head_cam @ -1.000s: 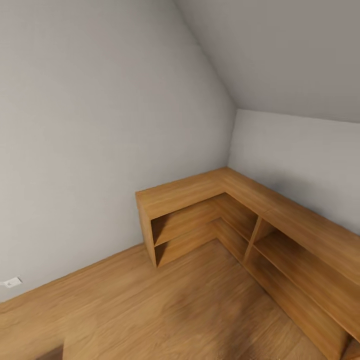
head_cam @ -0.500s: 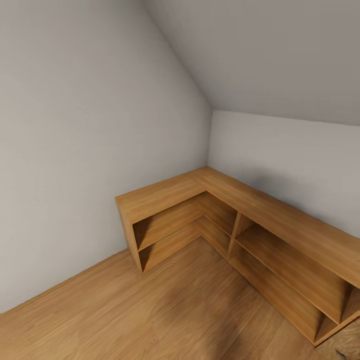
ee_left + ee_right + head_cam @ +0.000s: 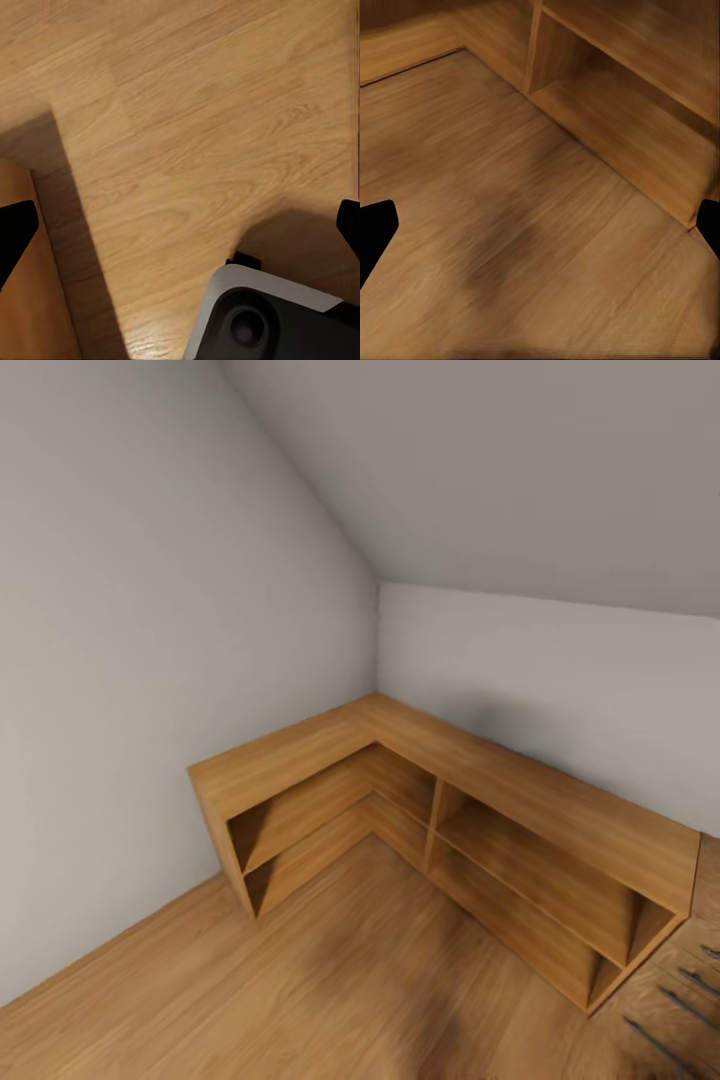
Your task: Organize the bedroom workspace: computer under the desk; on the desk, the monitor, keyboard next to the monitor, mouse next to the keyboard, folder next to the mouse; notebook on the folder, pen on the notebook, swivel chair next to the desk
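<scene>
while both claws point down at the wooden floor (image 3: 195,127), each hangs spread wide.

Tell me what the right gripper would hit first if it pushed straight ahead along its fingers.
Most likely the wooden floor, short of the open shelf unit; depth is hard to judge.

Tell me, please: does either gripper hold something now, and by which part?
Nothing is held. The left gripper and the right gripper are both open, with only the wooden floor between their fingertips.
</scene>
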Robot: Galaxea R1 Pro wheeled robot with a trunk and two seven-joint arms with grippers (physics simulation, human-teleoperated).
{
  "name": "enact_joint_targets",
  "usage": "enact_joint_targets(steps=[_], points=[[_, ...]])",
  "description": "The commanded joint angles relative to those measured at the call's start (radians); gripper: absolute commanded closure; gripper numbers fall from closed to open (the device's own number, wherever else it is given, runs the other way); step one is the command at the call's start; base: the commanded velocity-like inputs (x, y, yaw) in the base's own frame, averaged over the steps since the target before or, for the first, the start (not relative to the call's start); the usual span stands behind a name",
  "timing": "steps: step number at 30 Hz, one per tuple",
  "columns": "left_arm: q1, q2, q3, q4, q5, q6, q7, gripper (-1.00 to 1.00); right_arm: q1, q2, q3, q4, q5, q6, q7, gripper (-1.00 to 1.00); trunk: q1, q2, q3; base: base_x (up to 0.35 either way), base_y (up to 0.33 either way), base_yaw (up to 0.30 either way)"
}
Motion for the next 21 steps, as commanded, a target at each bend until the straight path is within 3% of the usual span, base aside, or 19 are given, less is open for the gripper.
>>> enact_joint_targets(steps=[1,6,9,15,16,21], points=[[0.0,0.002,-0.009,-0.001,0.004,-0.002,0.006,-1.0,-0.001,0.0,0.008,0.001,-0.005,-0.002,-0.005,-1.0,0.001,-0.002,-0.002,0.0,0.0,-0.262],[0.0,0.014,-0.009,0.001,0.004,0.001,-0.038,-1.0,-0.001,0.0,0.008,-0.001,-0.007,-0.001,-0.005,-1.0,0.001,-0.002,0.001,0.0,0.0,-0.261],[0.0,0.025,-0.008,0.002,0.004,0.001,-0.114,-1.0,-0.001,0.001,0.008,-0.001,-0.009,-0.001,-0.003,-1.0,0.001,-0.002,0.003,0.0,0.0,-0.261],[0.0,0.035,-0.005,0.002,0.004,-0.001,-0.141,-1.0,-0.001,0.007,0.007,0.0,-0.01,0.003,0.031,-1.0,0.001,-0.002,0.006,0.0,0.005,-0.26],[0.0,0.048,-0.004,0.002,0.005,0.0,-0.148,-1.0,-0.001,0.009,0.005,0.0,-0.012,0.01,0.053,-1.0,0.001,-0.002,0.007,0.117,0.158,-0.259],[0.0,0.051,-0.007,0.003,0.005,0.001,-0.152,-1.0,-0.001,0.008,0.003,0.001,-0.015,0.015,0.061,-1.0,0.001,-0.002,0.01,0.183,0.196,-0.259]])
